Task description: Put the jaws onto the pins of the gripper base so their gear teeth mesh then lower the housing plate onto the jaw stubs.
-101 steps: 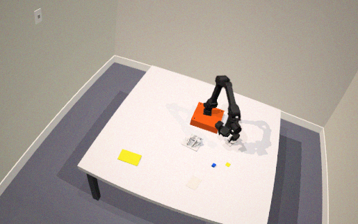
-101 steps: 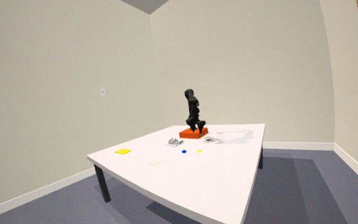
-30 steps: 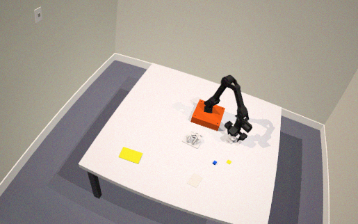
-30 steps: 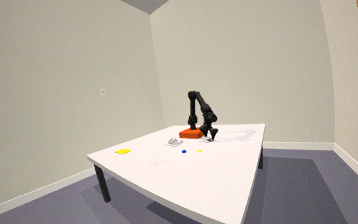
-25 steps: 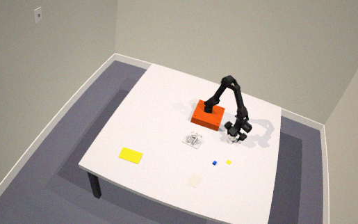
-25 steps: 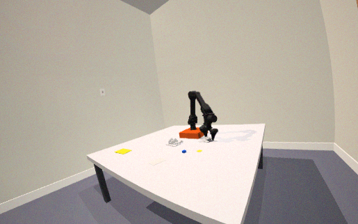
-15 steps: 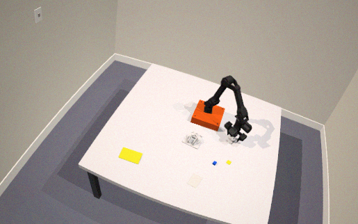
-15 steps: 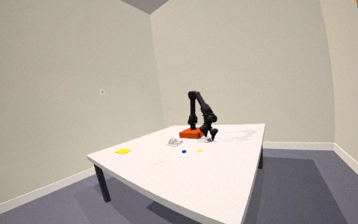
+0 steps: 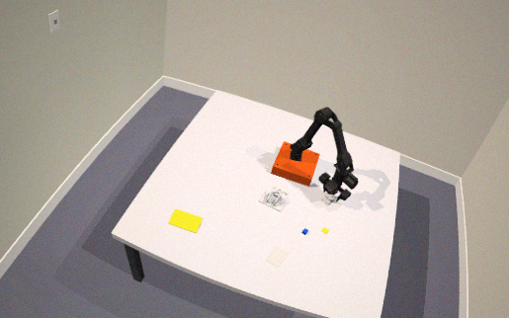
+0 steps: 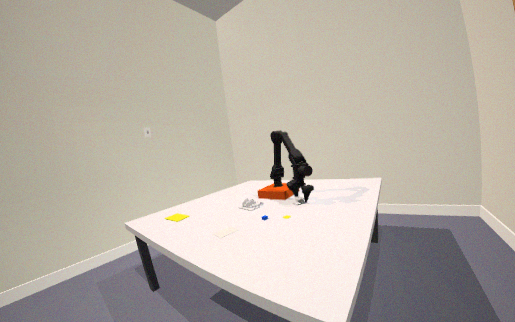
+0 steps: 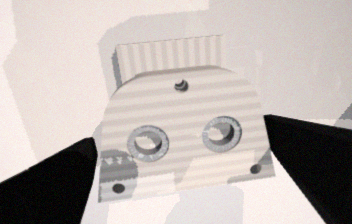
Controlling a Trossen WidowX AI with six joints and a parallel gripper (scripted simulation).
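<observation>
The pale housing plate [image 11: 187, 107] [image 9: 329, 199] [image 10: 299, 201] has a rounded edge, two ringed holes and a raised block at its far side. It lies at the right of the orange base. My gripper [image 11: 180, 134] [image 9: 334, 194] [image 10: 303, 199] is open just over it, one black finger at either side; the fingertips appear at the plate's left and right edges. The gripper base [image 9: 268, 204] [image 10: 245, 207] stands in front of the orange block with the grey-white jaws [image 9: 274, 196] [image 10: 249, 202] on it. Whether their teeth mesh is too small to tell.
The orange block [image 9: 293, 174] [image 10: 268, 194] under the arm is behind the gripper base. A blue cube [image 9: 305, 231] [image 10: 265, 218], a small yellow piece [image 9: 325, 230] [image 10: 286, 217] and a cream square [image 9: 277, 257] [image 10: 225, 232] lie nearer the front. A yellow plate [image 9: 186, 220] [image 10: 177, 217] lies at the left.
</observation>
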